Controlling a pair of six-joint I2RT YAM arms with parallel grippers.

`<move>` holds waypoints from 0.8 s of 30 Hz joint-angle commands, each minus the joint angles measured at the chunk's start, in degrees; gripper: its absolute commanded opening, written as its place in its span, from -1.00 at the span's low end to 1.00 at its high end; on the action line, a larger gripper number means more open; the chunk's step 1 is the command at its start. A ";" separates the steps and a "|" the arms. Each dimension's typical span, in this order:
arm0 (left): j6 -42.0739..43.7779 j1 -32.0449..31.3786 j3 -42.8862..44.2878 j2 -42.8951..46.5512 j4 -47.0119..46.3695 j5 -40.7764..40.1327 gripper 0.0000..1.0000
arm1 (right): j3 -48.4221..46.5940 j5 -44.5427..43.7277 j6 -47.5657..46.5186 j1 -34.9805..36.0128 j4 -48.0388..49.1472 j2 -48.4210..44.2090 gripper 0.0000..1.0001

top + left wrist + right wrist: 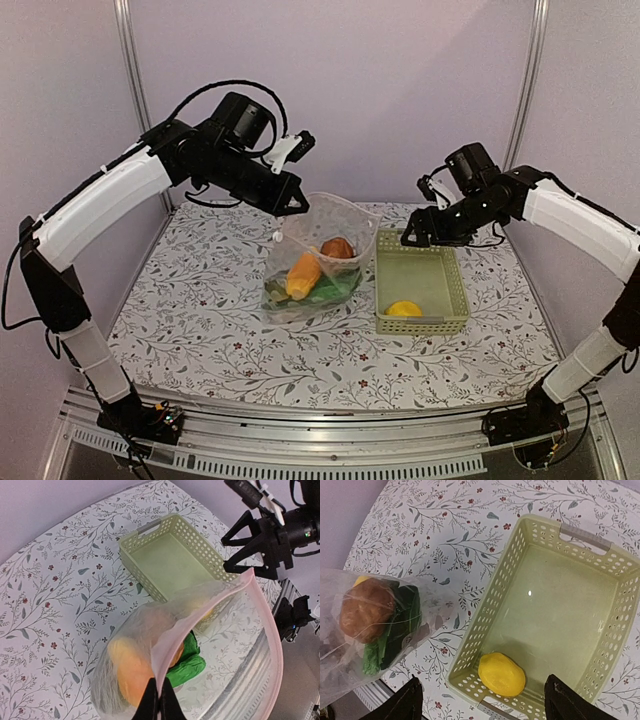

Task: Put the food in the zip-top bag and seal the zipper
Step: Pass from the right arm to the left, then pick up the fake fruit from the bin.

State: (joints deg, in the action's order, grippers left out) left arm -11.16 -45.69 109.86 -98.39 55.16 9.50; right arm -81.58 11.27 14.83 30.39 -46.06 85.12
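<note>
Pinching the bag (235, 630) rim in the left gripper (160, 702), with food (130, 667) below it. Hovering wide apart with the right gripper (487, 700), lemon (501, 674) just under it. Might slip off the round lemon, or lose the thin rim.

The lemon (501, 674) lies open from above, hemmed into a corner of the basket (485, 615), with the bag (335, 665) just beside.

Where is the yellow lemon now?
Top view: the yellow toy lemon lies at the near end of the pale green plastic basket, right of the clear plastic bag.
</note>
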 commanded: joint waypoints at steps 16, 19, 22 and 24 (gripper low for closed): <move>-0.37 -0.03 -2.15 1.42 1.17 -1.59 -1.00 | 6.12 6.21 -6.41 1.14 -6.26 16.98 0.98; -0.22 0.07 -2.20 1.27 1.13 -1.67 -1.00 | 5.97 5.57 -6.81 1.25 -6.02 19.29 0.98; -0.18 0.11 -2.16 1.13 1.13 -1.65 -1.00 | 5.93 4.92 -6.95 1.29 -5.67 21.22 0.98; -0.21 0.16 -2.29 1.04 1.13 -1.67 -1.00 | 5.82 4.54 -7.09 1.30 -5.63 22.46 0.98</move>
State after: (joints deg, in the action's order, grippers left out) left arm -11.40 -45.69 108.31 -98.37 55.24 8.34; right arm -75.00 16.75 8.84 31.24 -51.44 105.25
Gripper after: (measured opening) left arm 0.006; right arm 0.989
